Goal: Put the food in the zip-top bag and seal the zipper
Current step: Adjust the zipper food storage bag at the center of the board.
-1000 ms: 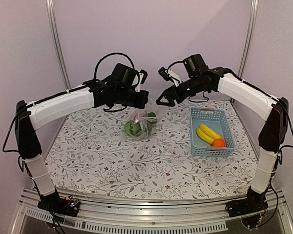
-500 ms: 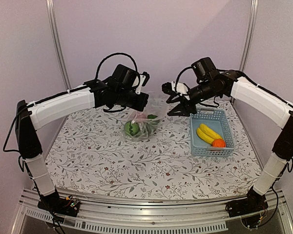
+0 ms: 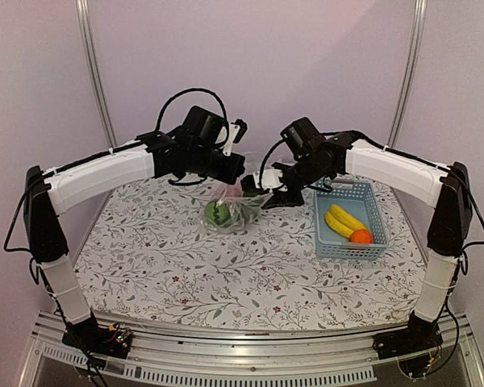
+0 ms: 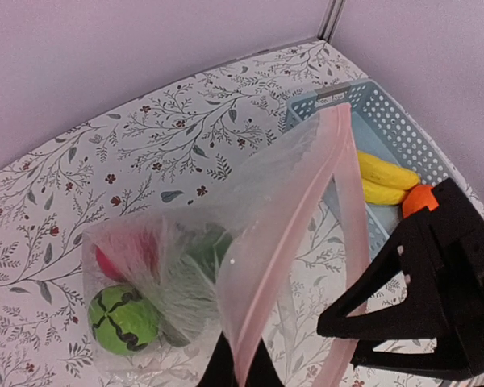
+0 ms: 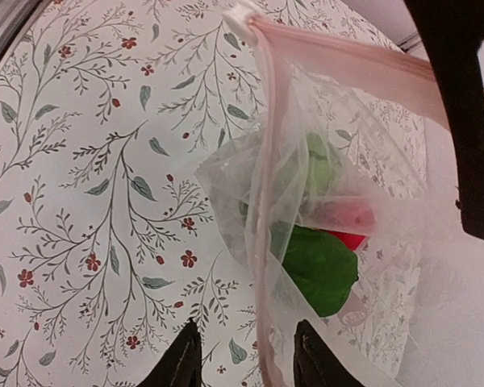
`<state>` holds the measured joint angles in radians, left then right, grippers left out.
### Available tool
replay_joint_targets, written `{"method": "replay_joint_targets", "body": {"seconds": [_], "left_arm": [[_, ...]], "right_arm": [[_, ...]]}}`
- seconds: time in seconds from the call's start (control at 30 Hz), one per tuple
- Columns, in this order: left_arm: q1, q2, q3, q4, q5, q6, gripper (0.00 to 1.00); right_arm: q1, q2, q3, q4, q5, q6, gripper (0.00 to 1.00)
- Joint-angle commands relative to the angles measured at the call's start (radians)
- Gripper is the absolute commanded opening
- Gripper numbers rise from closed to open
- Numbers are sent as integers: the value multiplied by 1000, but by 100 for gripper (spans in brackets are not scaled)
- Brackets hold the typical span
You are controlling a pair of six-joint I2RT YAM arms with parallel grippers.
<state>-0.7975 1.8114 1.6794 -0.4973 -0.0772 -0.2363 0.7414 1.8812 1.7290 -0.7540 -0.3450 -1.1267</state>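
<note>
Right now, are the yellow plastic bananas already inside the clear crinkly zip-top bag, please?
No, the yellow plastic bananas lie in the light-blue plastic basket, outside the clear zip-top bag.

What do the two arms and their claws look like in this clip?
The left arm and right arm have white shells with black joints. A black cable loops above the left wrist. The left claw and right claw are black.

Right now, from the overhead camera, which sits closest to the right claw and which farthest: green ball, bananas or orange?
From the right gripper:
1. Green ball, inside the zip-top bag just left of it.
2. Bananas, in the blue basket to its right.
3. Orange, at the basket's near corner.
</note>
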Motion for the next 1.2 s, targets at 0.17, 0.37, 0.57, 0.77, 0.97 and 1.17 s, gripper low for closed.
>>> {"method": "replay_joint_targets", "body": {"seconds": [0.17,0.37,0.57,0.77,0.97,1.17], "left_arm": [[27,-66,-62,17,38,-20,7],[27,-95,-69,-45,10,-48,19],[27,-144,-108,-77,-13,-60,11],[29,-145,-100,-74,-20,-52,0],[32,-117,-59,-66,-48,-25,0],[45,-88,-32,-33,-58,-7,0]], "right_arm": [[10,-8,23,79,115,-7,0],[29,-57,33,81,110,1,0],[32,-68,38,74,108,23,0],[33,-77,79,40,63,50,0],[36,-65,132,-35,14,93,15],[-6,-107,129,-124,-139,204,40]]}}
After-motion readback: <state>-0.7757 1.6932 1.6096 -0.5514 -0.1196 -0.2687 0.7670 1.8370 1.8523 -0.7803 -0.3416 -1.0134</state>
